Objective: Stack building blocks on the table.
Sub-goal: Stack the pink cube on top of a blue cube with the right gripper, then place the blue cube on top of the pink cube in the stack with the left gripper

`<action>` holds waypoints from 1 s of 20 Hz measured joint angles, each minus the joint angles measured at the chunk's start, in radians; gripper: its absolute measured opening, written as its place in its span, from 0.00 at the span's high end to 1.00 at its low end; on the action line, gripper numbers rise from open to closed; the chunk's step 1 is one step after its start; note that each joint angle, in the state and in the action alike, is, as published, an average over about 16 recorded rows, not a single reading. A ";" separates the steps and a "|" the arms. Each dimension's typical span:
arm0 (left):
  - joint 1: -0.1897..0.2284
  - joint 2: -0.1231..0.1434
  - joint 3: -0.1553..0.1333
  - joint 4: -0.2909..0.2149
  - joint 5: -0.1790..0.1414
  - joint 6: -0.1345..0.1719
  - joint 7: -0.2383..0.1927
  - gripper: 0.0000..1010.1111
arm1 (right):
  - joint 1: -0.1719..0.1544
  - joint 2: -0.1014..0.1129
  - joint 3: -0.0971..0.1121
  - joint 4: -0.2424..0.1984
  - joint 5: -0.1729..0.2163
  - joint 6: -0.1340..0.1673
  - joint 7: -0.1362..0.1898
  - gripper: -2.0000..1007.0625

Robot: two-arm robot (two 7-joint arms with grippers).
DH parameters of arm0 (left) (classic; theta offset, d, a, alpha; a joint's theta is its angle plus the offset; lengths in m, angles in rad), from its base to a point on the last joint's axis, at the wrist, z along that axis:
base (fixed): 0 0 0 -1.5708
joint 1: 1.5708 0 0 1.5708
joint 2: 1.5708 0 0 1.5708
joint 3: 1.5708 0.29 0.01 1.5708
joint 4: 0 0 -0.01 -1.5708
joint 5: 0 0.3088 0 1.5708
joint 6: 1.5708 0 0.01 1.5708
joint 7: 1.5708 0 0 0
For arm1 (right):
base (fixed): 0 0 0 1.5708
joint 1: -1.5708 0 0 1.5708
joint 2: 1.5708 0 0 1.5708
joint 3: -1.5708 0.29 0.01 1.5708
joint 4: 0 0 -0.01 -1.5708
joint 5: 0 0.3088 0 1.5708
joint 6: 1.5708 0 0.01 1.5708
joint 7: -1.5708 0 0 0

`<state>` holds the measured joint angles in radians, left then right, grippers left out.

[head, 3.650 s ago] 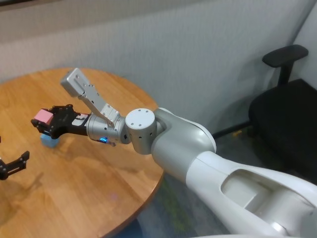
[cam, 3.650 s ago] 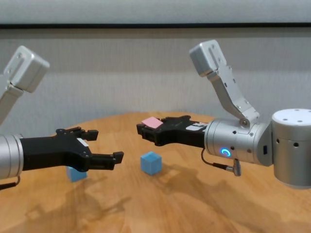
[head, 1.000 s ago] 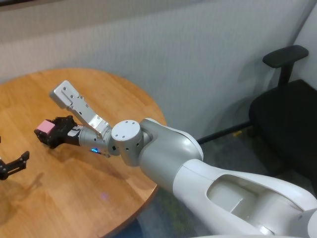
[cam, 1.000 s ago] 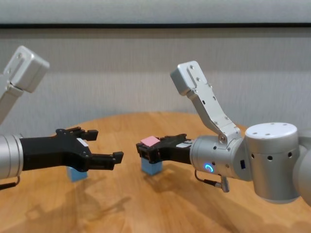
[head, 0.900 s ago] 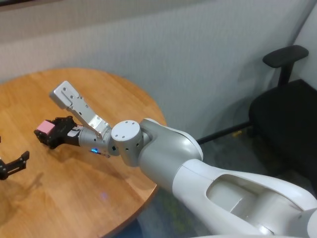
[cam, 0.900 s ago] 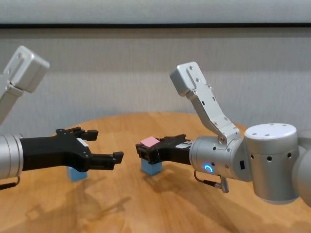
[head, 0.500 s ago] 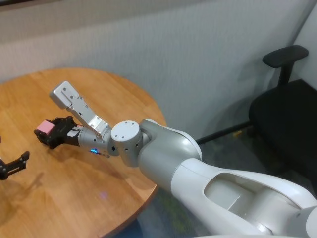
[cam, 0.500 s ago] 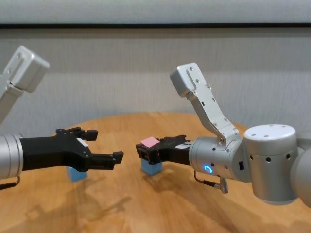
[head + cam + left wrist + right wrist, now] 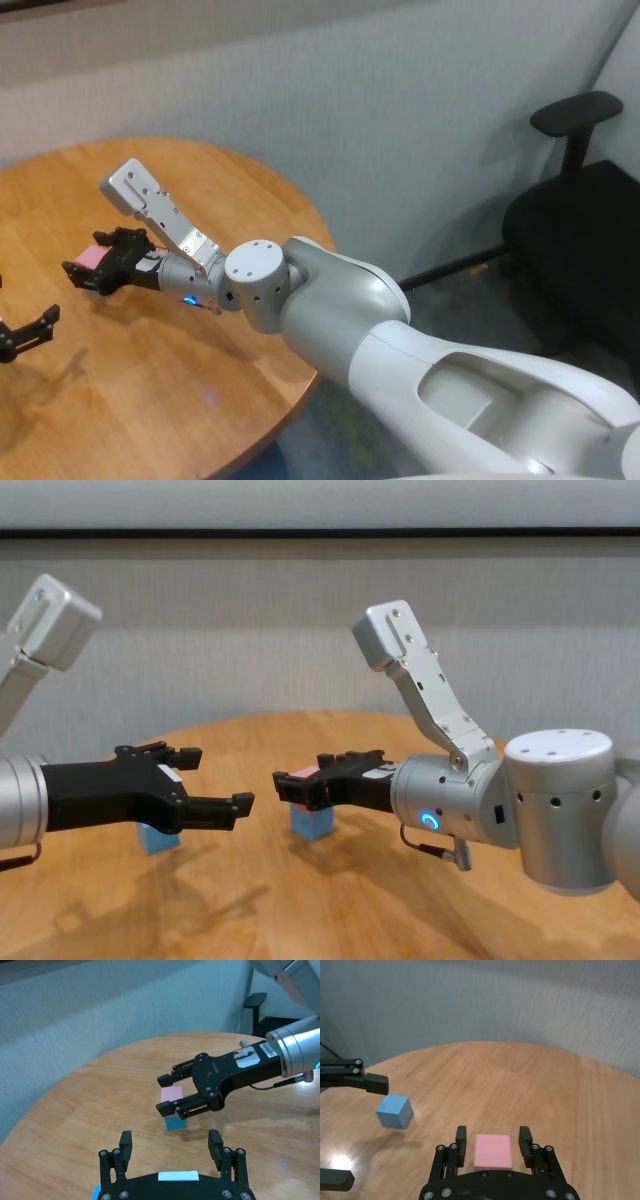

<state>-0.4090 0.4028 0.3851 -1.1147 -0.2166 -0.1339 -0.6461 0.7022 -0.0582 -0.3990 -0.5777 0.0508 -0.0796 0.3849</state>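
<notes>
A black office chair (image 9: 575,190) sits at the right edge of the head view, off past the round wooden table (image 9: 200,380), with a pale grey wall behind everything. The big white and grey right arm runs diagonally across that view and hides a good chunk of the tabletop; its grey camera box sticks up above the wrist and a blue ring light glows on the wrist housing.

The right gripper (image 9: 493,1146) is over the left part of the table in the head view, and its fingers (image 9: 460,1141) are spread, 1 on each side of the pink block (image 9: 493,1151). In the right wrist view there's a thin gap between each finger and the block, so it's flanking it, not squeezing it. The pink block sits on top of a light blue block (image 9: 175,1122), best seen in the left wrist view, in the middle of the frame. That makes a 2-high stack.

The other light blue block (image 9: 394,1111) is on the table well apart from the stack, left of centre in the right wrist view. In the chest view it's partly hidden behind the left gripper (image 9: 215,781), which hovers at lower left with its fingers apart, holding nothing.

There's a white label with red and black print on the right gripper, but I can't read it.
</notes>
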 joint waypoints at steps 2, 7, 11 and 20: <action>0.000 0.000 0.000 0.000 0.000 0.000 0.000 0.01 | -0.021 0.016 0.003 -0.054 0.000 0.015 -0.004 0.33; 0.000 0.000 0.000 0.000 0.000 0.000 0.000 0.01 | -0.091 0.075 0.015 -0.228 0.004 0.060 -0.016 0.18; 0.000 0.000 0.000 0.000 0.000 0.000 0.000 0.01 | -0.157 0.131 0.027 -0.380 0.013 0.097 -0.024 0.09; 0.000 0.000 0.000 0.000 0.001 0.000 0.003 0.01 | -0.260 0.224 0.048 -0.579 0.045 0.130 -0.018 0.00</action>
<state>-0.4090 0.4030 0.3852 -1.1142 -0.2158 -0.1340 -0.6426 0.4424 0.1656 -0.3506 -1.1571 0.0954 0.0499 0.3666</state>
